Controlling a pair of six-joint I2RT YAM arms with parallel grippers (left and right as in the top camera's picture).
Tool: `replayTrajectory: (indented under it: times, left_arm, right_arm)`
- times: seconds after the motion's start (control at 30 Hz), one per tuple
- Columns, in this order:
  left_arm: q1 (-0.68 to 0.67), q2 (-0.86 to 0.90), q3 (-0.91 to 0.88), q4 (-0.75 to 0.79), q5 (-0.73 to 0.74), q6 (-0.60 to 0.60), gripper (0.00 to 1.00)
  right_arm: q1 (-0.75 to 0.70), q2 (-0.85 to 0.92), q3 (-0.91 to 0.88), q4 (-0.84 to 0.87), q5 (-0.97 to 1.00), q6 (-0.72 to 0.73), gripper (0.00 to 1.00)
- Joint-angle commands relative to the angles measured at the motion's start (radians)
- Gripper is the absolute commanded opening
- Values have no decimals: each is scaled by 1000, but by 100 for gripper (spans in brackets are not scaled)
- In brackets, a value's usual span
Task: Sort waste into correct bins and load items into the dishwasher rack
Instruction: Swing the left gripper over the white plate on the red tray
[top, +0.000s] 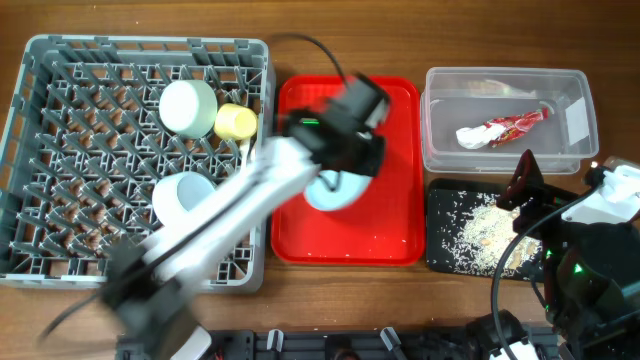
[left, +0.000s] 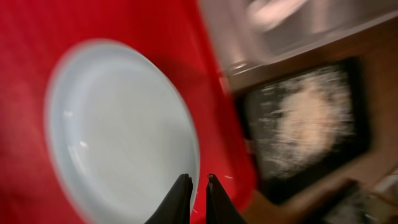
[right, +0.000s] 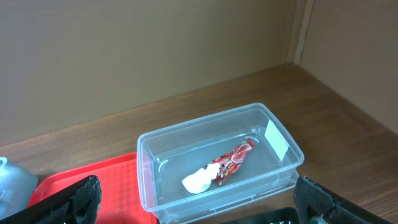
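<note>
Left claw (left: 194, 198) nearly together at plate (left: 118, 137) rim on red tray (left: 37, 31); blur hides any grip. Right claw (right: 200, 202) wide apart, facing tub (right: 283, 163) holding wrapper (right: 235, 158).

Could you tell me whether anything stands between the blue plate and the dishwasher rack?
Nothing lies between the red tray and the dishwasher rack. The pale blue plate must clear the rack's wall, and the yellow cup, one bowl and another bowl sit just inside.

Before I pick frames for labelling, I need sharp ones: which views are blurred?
Overhead: left arm smeared by motion, rest sharp. Left wrist: plate and black tray blurred, only the left tool crisp. Right wrist: sharp, clear tub well defined.
</note>
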Motion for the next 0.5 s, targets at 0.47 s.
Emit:
replayTrajectory:
  times: [0.47]
  left_arm:
    - [671, -351, -2, -500, 310, 349, 13]
  right_arm:
    - [-2, 5, 8, 2, 16, 12, 100]
